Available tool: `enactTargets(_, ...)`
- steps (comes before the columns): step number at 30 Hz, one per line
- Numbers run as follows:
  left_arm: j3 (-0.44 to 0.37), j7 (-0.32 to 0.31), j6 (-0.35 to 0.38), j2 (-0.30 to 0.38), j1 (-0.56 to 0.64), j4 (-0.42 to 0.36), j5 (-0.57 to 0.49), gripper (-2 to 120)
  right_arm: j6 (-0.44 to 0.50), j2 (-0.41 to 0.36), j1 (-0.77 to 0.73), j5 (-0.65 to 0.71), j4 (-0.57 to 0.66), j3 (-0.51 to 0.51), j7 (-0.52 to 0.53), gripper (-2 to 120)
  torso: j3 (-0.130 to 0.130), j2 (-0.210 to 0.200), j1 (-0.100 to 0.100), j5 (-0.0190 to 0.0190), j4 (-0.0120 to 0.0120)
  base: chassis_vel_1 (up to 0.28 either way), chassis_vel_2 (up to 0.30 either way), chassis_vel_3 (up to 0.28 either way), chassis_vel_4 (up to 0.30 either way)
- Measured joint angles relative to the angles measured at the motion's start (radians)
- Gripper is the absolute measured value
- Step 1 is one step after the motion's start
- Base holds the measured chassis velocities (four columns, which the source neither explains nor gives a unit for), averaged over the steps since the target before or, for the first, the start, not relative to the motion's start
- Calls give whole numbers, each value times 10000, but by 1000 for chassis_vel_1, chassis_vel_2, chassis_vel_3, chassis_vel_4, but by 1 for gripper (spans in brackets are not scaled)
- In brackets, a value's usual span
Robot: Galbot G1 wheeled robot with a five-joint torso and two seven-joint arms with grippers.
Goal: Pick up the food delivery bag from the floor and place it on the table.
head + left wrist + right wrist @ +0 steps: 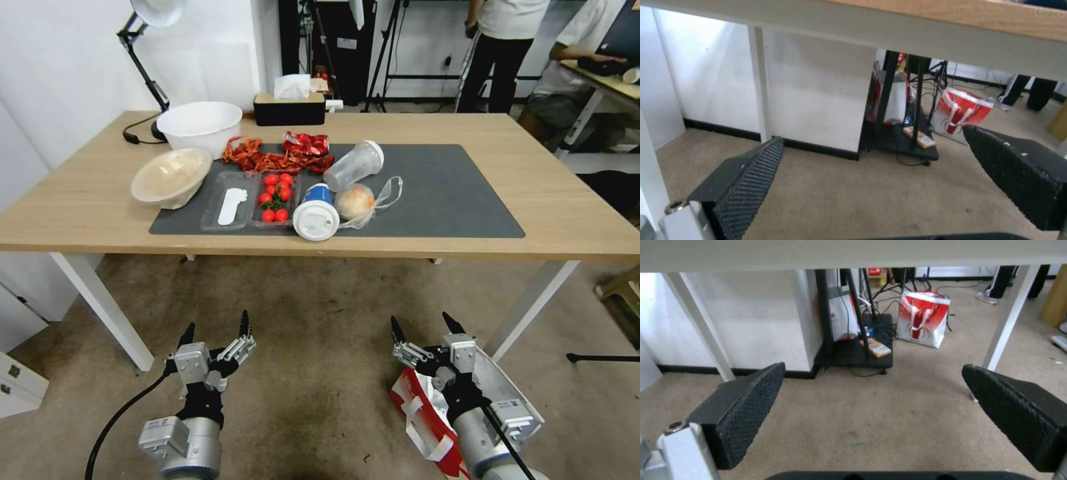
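The food delivery bag point(415, 408), red and white with silver foil inside and white strap handles, sits on the floor point(320, 380) at the lower right. My right arm partly covers it. My right gripper point(421, 320) hangs open just above and ahead of the bag's top, holding nothing. My left gripper point(217, 321) is open too, low over the bare carpet to the left. The table point(87, 200), light wood on white legs with a dark grey mat point(453, 193), stands right in front of both grippers. In the wrist views the left gripper point(871, 140) and right gripper point(874, 373) face under the tabletop.
Bowls stand at the mat's left edge, and on the mat lie a tray of cherry tomatoes point(275, 197), cups point(316, 212), a bun in a clear bag point(357, 200), red crayfish shells and a crushed red can. White table legs point(100, 307) stand to either side. Another red-and-white bag point(922, 318) stands on the floor beyond the table, beside a black stand point(862, 350).
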Motion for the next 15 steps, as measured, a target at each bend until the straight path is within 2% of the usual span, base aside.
enactTargets(2, -23, -6, -12, 34, -13, -3, -3, 100, 20, 34, -2, -46, -48, -39, -7, 100, -162, -267, -103, 1, 0, 0, 0, 0, 0)
enactTargets(15, -15, -28, -79, -17, 10, 80, 20, 100, 58, 8, -2, -47, -85, -30, -67, 100, -506, -817, -308, 0, -1, 0, 0, 0, 0)
